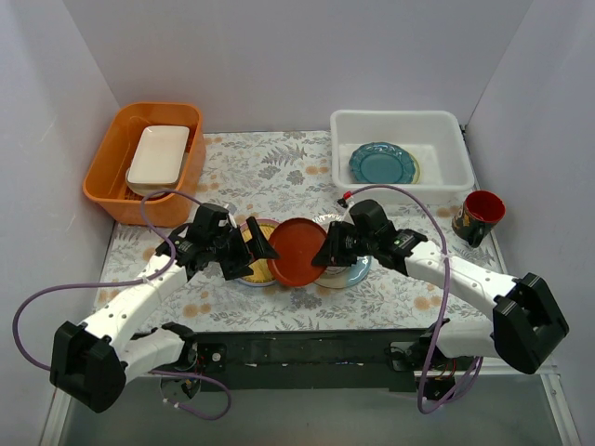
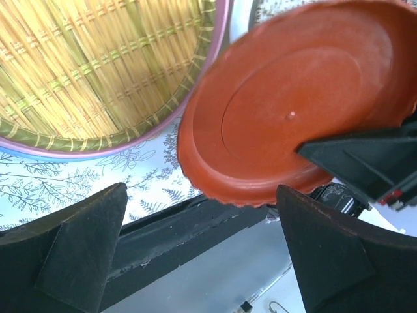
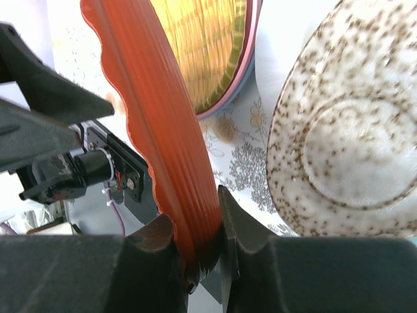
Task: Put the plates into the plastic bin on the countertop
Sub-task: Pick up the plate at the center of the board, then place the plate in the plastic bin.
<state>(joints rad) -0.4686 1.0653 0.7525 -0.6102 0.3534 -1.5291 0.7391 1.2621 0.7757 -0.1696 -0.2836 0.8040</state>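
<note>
Leaf-print table (image 1: 279,177): fingers of the right gripper (image 3: 199,244) clamp the round red-brown plate (image 1: 297,253) by its rim; the left gripper (image 2: 202,251) has fingers apart. Lift steadily toward the white translucent plastic bin (image 1: 398,118) at two o'clock.

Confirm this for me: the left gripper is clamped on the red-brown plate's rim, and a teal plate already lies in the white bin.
Wrong arm. The right gripper is clamped on the red-brown plate at its rim, as the right wrist view shows; the left gripper is open, holding nothing. A teal plate already lies in the white bin.
</note>
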